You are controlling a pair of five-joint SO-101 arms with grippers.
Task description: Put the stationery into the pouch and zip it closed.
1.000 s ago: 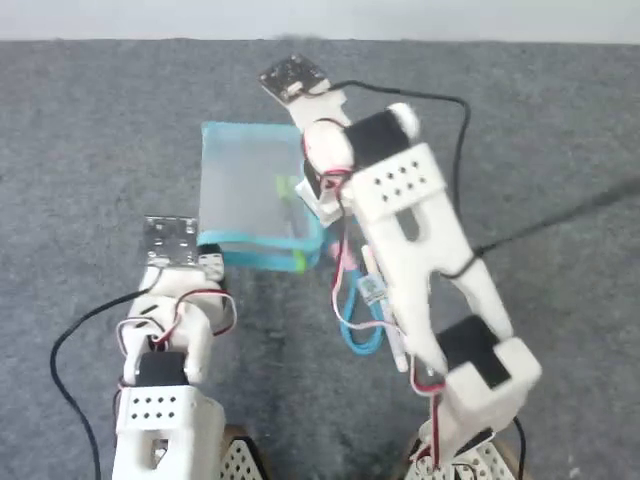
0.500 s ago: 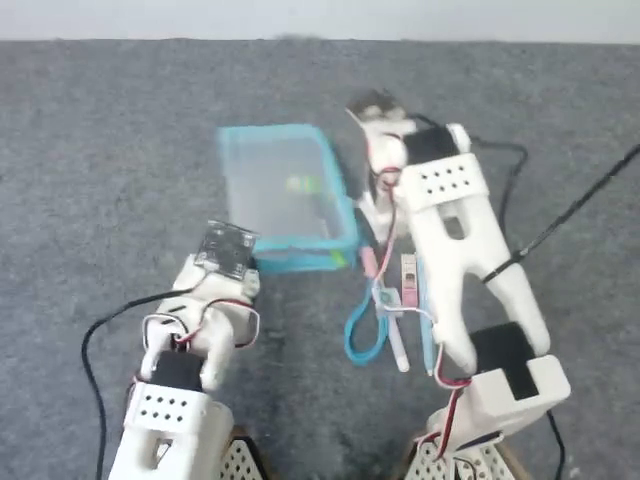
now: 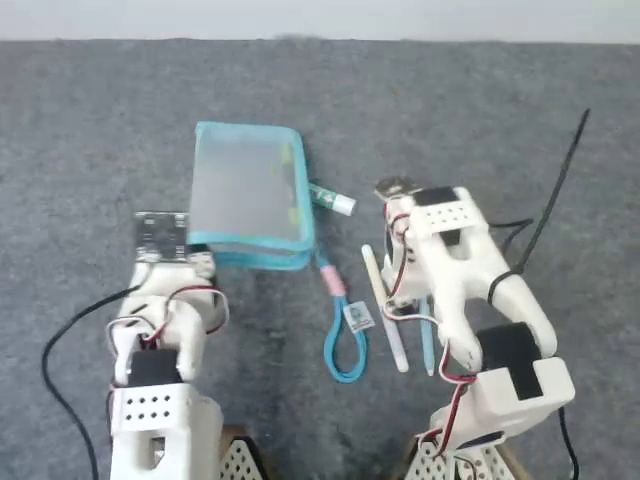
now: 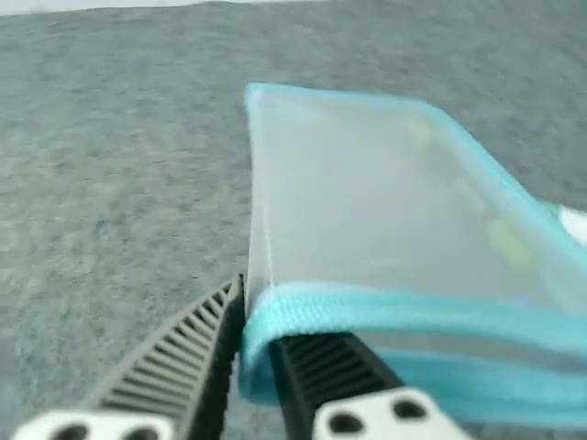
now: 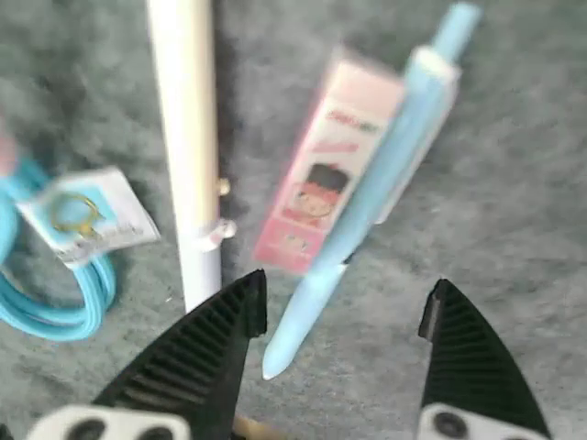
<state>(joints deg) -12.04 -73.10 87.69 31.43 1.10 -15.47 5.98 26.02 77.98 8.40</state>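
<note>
left arm (image 3: pixel 160 400): white printed shell, black servos, perforated panel
right arm (image 3: pixel 470 265): same build
black cables (image 3: pixel 57 352): plus red-white joint wiring
left end effector (image 4: pixel 242 316): dark ribbed fingers, white screw-holed mounts
right end effector (image 5: pixel 347 291): same

pouch (image 3: pixel 248 190) left | pens (image 3: pixel 392 340) right of it, apart | strap loop (image 3: pixel 336 283) between | eraser (image 5: pixel 316 174) among pens

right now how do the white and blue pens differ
The blue pen lies against the eraser; the white pen lies clear of it. The blue pen's tip sits inside the open right claw; the white pen ends just outside it. Both lie outside the pouch.
</note>
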